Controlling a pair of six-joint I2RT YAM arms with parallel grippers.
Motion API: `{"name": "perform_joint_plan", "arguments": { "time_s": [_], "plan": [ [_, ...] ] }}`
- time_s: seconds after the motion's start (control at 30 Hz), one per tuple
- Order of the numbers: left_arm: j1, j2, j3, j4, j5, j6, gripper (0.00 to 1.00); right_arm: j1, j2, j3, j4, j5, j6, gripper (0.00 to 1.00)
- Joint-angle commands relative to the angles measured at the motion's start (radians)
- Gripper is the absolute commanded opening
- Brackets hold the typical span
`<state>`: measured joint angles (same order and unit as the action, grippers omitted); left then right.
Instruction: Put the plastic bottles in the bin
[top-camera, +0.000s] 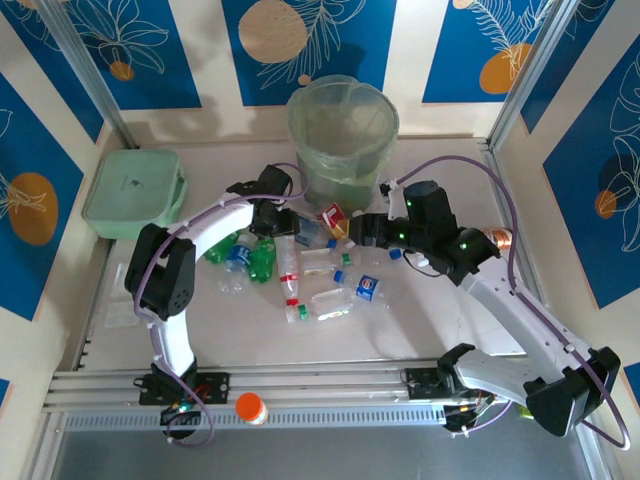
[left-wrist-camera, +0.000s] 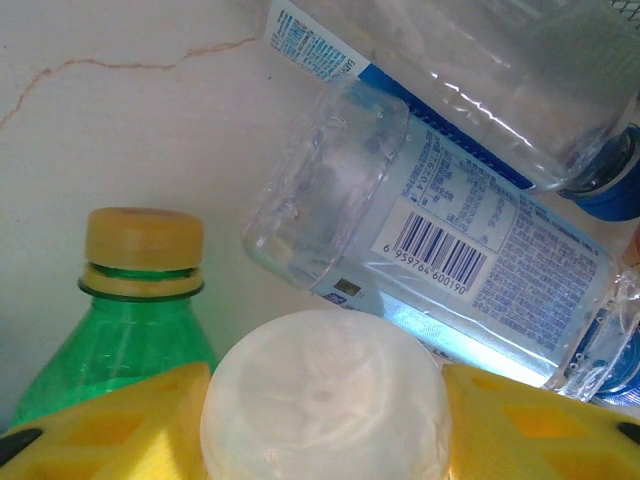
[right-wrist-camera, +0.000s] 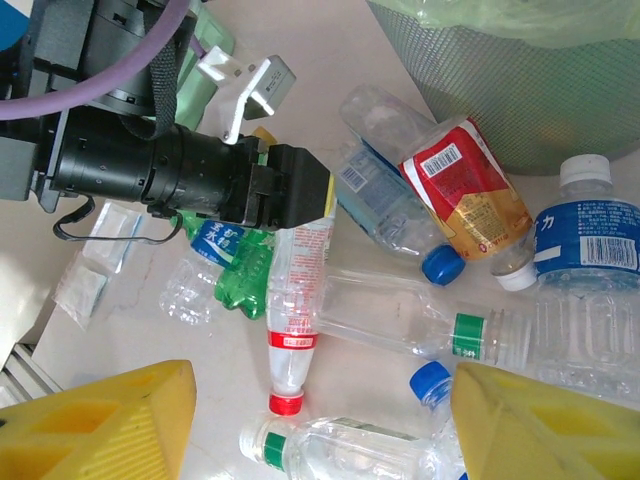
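Several plastic bottles (top-camera: 305, 270) lie in a heap on the table in front of the bin (top-camera: 340, 130). My left gripper (left-wrist-camera: 325, 420) is closing on the base of a frosted bottle (left-wrist-camera: 322, 395) with a red cap (right-wrist-camera: 285, 403); both yellow fingers are at its sides. A green bottle with a yellow cap (left-wrist-camera: 140, 290) and a clear barcode-labelled bottle (left-wrist-camera: 440, 240) lie just beyond it. My right gripper (right-wrist-camera: 320, 420) hovers open above the heap, over a clear bottle with a green band (right-wrist-camera: 420, 320) and a white-capped one (right-wrist-camera: 340, 455), holding nothing.
A flat mint-green box (top-camera: 135, 192) sits at the back left. An orange-capped item (top-camera: 250, 407) rests on the near rail. A red-and-yellow labelled bottle (right-wrist-camera: 465, 195) and a blue-labelled one (right-wrist-camera: 585, 250) lie against the bin's foot (right-wrist-camera: 520, 100).
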<state>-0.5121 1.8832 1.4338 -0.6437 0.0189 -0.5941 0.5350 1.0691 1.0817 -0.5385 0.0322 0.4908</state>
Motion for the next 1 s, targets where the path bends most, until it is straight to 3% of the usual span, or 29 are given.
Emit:
{"name": "perform_joint_plan", "arguments": {
  "time_s": [0.0,0.37,0.67,0.77,0.9,0.97],
  "plan": [
    [-0.009,-0.016,0.022,-0.009,0.006,0.009,0.55,-0.004,-0.027,0.000,-0.003,-0.016,-0.003,0.68],
    [-0.009,-0.201,0.019,-0.064,-0.003,0.017,0.53,-0.004,-0.033,0.023,-0.010,-0.014,-0.001,0.68],
    [-0.009,-0.416,-0.027,-0.037,0.000,0.110,0.52,0.014,0.009,0.056,0.005,-0.131,-0.069,0.69],
    [-0.009,-0.516,-0.102,0.092,0.089,0.143,0.51,0.028,0.052,0.088,0.003,-0.212,-0.090,0.72],
    [-0.009,-0.605,-0.207,0.363,0.360,0.108,0.50,0.048,0.129,0.132,0.009,-0.365,-0.097,0.77],
    [-0.009,-0.618,-0.219,0.437,0.441,0.071,0.49,0.079,0.145,0.136,0.040,-0.336,-0.046,0.80]
  ]
}}
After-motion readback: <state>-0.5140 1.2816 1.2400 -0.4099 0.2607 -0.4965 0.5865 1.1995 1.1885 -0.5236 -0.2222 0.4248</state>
